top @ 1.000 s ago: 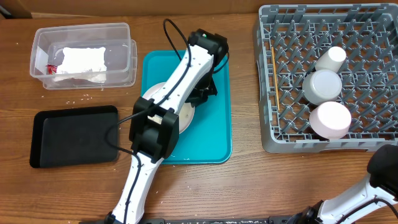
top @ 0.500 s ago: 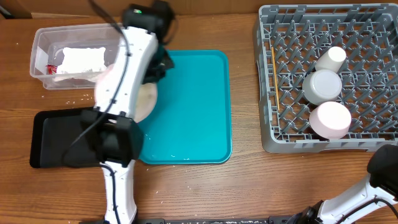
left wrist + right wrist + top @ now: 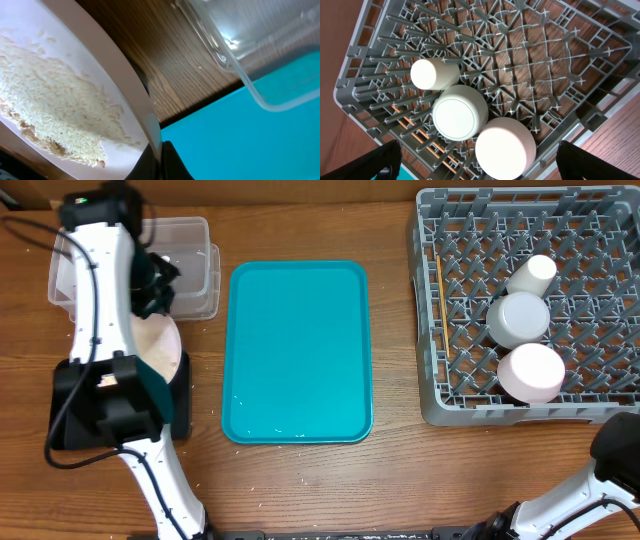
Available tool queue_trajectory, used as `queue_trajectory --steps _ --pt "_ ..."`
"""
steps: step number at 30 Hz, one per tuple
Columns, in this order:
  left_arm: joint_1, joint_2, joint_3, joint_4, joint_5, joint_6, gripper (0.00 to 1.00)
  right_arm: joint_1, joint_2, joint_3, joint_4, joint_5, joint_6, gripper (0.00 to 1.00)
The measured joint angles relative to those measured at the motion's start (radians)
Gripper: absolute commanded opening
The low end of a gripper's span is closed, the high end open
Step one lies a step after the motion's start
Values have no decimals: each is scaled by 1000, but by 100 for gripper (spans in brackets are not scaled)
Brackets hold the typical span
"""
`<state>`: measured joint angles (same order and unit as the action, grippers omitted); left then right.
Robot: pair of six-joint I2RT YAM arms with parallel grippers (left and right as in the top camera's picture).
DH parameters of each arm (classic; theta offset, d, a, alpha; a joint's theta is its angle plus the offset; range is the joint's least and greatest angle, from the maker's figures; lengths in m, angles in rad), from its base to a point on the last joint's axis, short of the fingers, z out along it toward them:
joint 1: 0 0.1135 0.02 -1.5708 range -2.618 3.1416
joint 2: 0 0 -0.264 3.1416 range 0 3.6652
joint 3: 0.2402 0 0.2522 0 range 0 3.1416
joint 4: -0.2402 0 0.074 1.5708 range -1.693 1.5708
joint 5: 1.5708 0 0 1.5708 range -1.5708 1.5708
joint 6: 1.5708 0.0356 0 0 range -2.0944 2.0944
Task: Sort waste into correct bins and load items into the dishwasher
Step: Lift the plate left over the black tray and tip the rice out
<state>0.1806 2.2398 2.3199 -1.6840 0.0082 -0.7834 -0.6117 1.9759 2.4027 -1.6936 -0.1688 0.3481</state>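
**Left side.** The black tray [image 3: 58,410] lies on the table [image 3: 300,480] at the far left, largely covered by the left arm. Behind it sits the clear tub [image 3: 190,250], also partly hidden by the arm; its contents cannot be made out. The left hand [image 3: 161,161] is clamped on the rim of the plate [image 3: 160,348]. From overhead the plate shows just in front of the tub, over the black tray's far right corner. In the wrist view the plate is tilted and carries a spread of rice grains [image 3: 55,115]. The tub's rounded corner and bare wood lie beyond its edge.

**Centre.** The teal tray [image 3: 298,350] lies flat, just right of the tub and black tray. A few pale specks sit near its front edge.

**Right side.** The dish rack [image 3: 590,240] stands well apart from the teal tray. Chopsticks [image 3: 438,290] lie along its left wall. The white cup [image 3: 531,273] lies on its side, with the grey bowl [image 3: 518,318] upside down just in front of it. The pinkish bowl [image 3: 531,372] is upside down nearest the front wall. The three touch or nearly touch.

The right hand [image 3: 477,150] hangs above the rack with its fingers [image 3: 385,160] spread wide apart, gripping nothing.
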Motion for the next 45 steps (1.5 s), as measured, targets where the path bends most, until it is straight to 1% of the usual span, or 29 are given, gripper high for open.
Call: queue_trajectory --steps 7,13,24,28,39,45 --pt "146 0 0 0 129 10 4 0 0 0 0 0 0 100" --pt "266 0 0 0 273 90 4 0 0 0 0 0 0 100" --pt "436 0 0 0 501 216 4 0 0 0 0 0 0 100" --pt "467 0 0 0 573 256 4 0 0 0 0 0 0 100" --pt "477 0 0 -3 723 333 4 0 0 0 0 -1 0 100" --pt "523 0 0 -3 816 366 4 0 0 0 0 0 0 100"
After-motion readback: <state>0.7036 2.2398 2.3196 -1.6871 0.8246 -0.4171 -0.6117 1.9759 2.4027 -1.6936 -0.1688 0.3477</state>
